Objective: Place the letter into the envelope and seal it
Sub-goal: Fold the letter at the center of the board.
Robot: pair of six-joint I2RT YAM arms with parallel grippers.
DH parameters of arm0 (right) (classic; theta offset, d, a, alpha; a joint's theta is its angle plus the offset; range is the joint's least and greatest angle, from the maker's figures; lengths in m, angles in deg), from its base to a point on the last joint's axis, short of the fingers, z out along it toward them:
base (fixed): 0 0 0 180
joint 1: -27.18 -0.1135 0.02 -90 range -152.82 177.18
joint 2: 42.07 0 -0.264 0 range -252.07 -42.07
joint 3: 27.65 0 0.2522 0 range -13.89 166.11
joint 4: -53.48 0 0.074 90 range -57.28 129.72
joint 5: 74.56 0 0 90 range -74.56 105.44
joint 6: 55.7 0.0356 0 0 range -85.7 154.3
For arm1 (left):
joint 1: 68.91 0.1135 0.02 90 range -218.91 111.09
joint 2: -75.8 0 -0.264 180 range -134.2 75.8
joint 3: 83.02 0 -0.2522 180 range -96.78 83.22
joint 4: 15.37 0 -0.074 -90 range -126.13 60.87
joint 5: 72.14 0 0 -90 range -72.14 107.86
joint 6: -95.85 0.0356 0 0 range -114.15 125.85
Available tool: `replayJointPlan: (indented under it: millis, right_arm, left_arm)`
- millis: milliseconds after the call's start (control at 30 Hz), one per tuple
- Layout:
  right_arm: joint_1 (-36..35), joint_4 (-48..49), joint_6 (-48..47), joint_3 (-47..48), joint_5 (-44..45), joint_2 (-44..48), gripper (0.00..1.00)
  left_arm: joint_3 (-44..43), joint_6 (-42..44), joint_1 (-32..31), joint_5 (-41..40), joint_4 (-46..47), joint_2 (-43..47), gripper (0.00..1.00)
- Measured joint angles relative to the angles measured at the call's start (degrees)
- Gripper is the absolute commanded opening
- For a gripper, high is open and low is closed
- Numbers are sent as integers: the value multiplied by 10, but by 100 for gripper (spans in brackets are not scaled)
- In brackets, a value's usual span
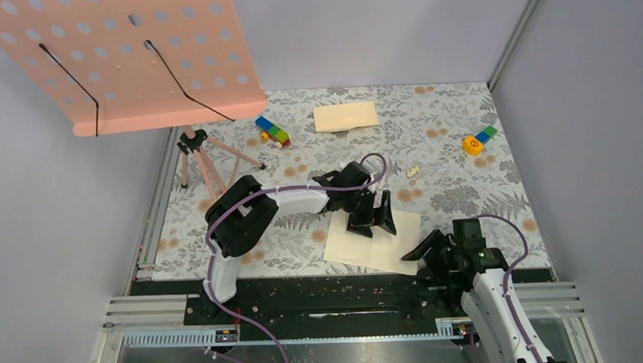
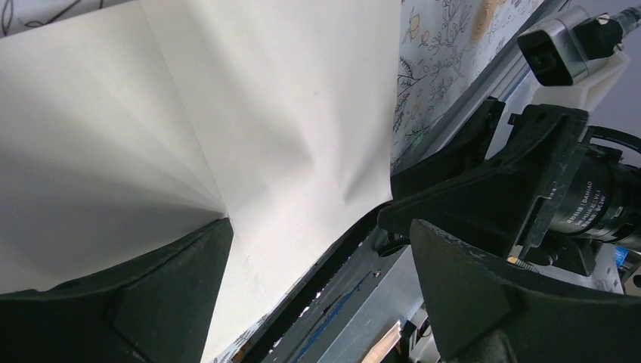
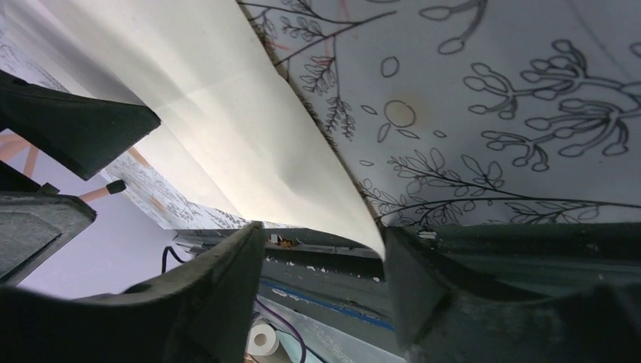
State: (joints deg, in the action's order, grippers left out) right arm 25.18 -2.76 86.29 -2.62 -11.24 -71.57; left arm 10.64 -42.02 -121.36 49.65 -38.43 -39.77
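The letter (image 1: pixel 369 246) is a pale cream sheet lying flat at the table's near edge. The envelope (image 1: pixel 346 116), small and tan, lies far back in the middle, away from both arms. My left gripper (image 1: pixel 374 223) stands open over the letter's far part. In the left wrist view one fingertip (image 2: pixel 162 291) rests on the letter (image 2: pixel 227 113) and the other hangs off its near edge. My right gripper (image 1: pixel 421 250) is at the sheet's near right corner. In the right wrist view its jaws stand apart, with the lifted corner of the letter (image 3: pixel 249 128) just inside the right finger (image 3: pixel 446 295).
A salmon perforated music stand (image 1: pixel 136 51) on a tripod (image 1: pixel 200 157) overhangs the back left. Coloured toy blocks (image 1: pixel 273 132) lie near the envelope, and more blocks (image 1: pixel 478 141) at the back right. A small white piece (image 1: pixel 413 171) lies mid-table. A black rail (image 1: pixel 322 286) runs along the near edge.
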Motion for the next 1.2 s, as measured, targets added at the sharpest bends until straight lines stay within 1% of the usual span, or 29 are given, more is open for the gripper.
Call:
replayJointPlan:
  millis: [200,333,467,767,867,1033,1133,1200]
  right_arm:
    - [-3,-9,3,0,-2,-6,34]
    - [-3,32,10,3,-5,1,13]
    - [-3,49,14,8,-5,2,0]
    - [-3,56,7,15,-5,1,0]
    - [-3,48,-15,39,-2,-3,0]
    - [-14,31,-65,95,11,-13,0]
    - [-19,26,-83,109,11,-13,0]
    - [-21,23,-91,114,10,-9,0]
  left_arm:
    - [0,1,0,1,0,0,92]
    - [0,3,0,2,0,0,92]
    - [0,5,0,3,0,0,92]
    - [0,11,0,10,-1,3,93]
    - [8,21,0,12,-26,18,93]
    - [9,45,1,19,-91,81,93]
    - [24,45,7,26,-94,133,94]
    - [52,44,15,26,-89,169,94]
